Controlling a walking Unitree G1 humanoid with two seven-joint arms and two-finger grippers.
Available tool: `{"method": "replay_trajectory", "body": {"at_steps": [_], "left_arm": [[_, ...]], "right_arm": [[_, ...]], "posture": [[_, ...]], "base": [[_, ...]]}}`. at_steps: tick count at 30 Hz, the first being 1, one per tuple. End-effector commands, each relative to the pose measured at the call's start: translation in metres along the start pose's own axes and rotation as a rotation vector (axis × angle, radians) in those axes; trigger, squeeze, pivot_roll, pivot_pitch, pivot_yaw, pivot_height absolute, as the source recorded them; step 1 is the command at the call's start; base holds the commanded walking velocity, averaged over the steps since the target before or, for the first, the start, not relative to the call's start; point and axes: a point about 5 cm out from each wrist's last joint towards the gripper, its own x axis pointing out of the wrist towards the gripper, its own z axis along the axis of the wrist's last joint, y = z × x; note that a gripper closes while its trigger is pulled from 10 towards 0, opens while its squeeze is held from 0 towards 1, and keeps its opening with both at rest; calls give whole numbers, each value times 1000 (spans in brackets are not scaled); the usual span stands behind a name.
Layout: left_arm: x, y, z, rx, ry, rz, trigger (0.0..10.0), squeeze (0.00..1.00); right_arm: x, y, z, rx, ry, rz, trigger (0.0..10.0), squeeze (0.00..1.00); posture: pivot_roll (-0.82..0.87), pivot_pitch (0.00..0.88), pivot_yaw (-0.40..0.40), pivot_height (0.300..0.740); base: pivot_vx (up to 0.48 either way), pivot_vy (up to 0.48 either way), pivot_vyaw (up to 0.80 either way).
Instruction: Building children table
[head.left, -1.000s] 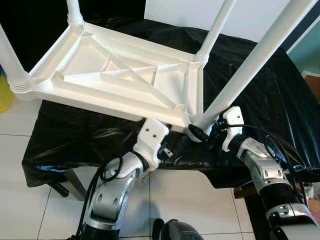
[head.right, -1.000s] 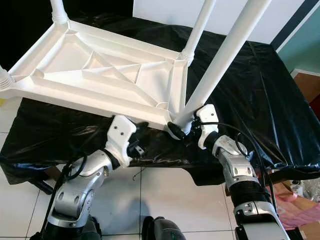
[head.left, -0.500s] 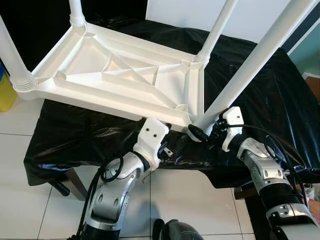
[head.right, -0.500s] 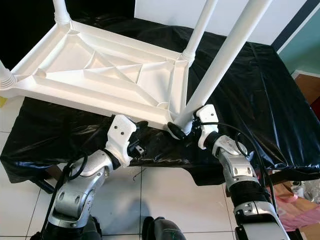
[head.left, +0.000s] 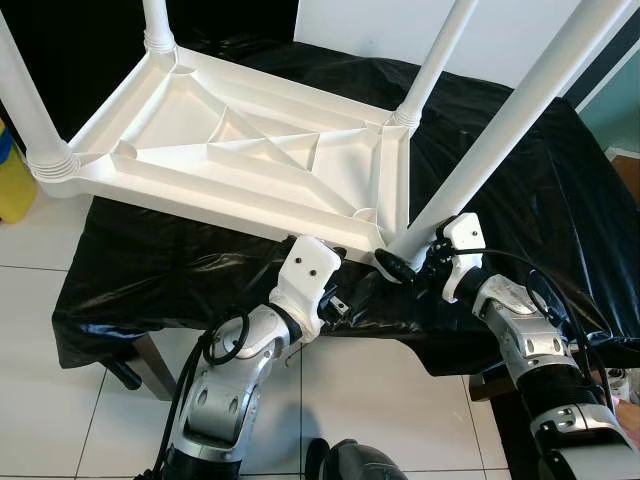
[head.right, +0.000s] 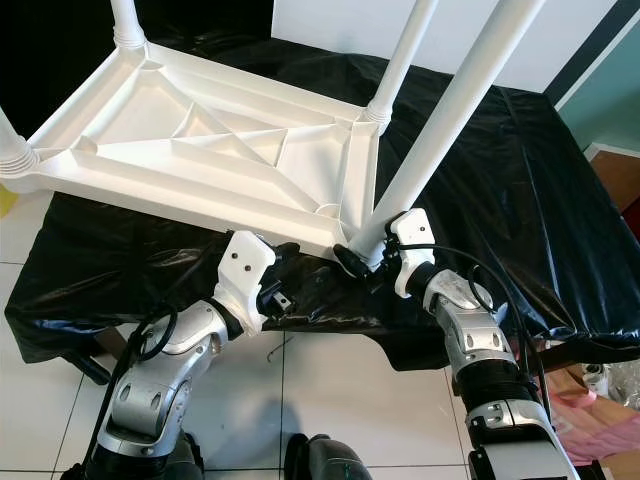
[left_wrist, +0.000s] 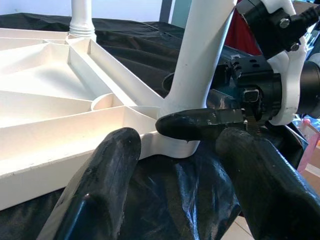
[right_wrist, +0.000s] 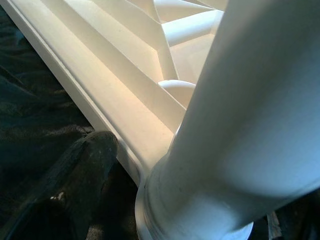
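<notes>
A white plastic children's table (head.left: 240, 150) lies upside down on a black-covered table, its legs pointing up. The near-right leg (head.left: 500, 140) leans to the right out of its corner socket. My right gripper (head.left: 405, 262) is open around that leg's base; one black finger (left_wrist: 200, 122) lies across it, and another finger (right_wrist: 85, 170) sits beside the collar. My left gripper (left_wrist: 180, 140) is open just in front of the table's near rim (head.left: 250, 215), beside the same corner, with nothing between its fingers.
The black plastic sheet (head.left: 520, 200) hangs over the support table's edges, and a wooden leg (head.left: 150, 365) shows beneath it. A yellow object (head.left: 12, 180) stands at the far left over white floor tiles (head.left: 40, 380). Pink material (head.right: 600, 420) lies at the lower right.
The whole picture has shifted slightly, so the camera moved. Both grippers and the leaning leg keep their places relative to the table.
</notes>
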Motion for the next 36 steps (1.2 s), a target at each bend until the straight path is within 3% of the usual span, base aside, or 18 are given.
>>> {"method": "replay_trajectory", "body": {"at_steps": [1, 9, 18, 22, 28, 29, 35, 36], "left_arm": [[2, -4, -1, -8, -4, 5, 10000, 0], [-1, 2, 1, 19, 1, -24, 10000, 0], [-6, 10, 9, 30, -6, -107, 10000, 0], [-9, 11, 16, 4, -24, -176, 10000, 0], [-11, 7, 17, -15, -30, -214, 10000, 0], [-12, 5, 17, -24, -33, -227, 10000, 0], [-11, 2, 17, -37, -35, -245, 10000, 0], [-10, 1, 17, -47, -42, -238, 10000, 0]], "right_arm": [[2, 0, 0, -20, 11, 17, 10000, 0], [1, 1, -3, -17, 11, 2, 10000, 0], [14, 3, 3, -44, -32, -2, 10000, 0], [21, 9, 7, -22, -77, -10, 10000, 0], [17, 10, 4, -14, -80, -29, 10000, 0], [15, 8, 2, -9, -79, -50, 0, 0], [11, 5, -3, -3, -76, -90, 0, 0], [4, 3, -12, 15, -41, -200, 0, 0]], "posture": [[168, 136, -207, 740], [157, 137, -178, 740], [156, 143, -129, 740], [155, 149, -106, 740], [151, 158, -99, 740], [142, 161, -95, 740], [138, 160, -96, 740], [134, 163, -106, 740]], "base": [[0, 0, 0], [0, 0, 0], [0, 0, 0], [0, 0, 0], [0, 0, 0], [0, 0, 0], [0, 0, 0], [0, 0, 0]]}}
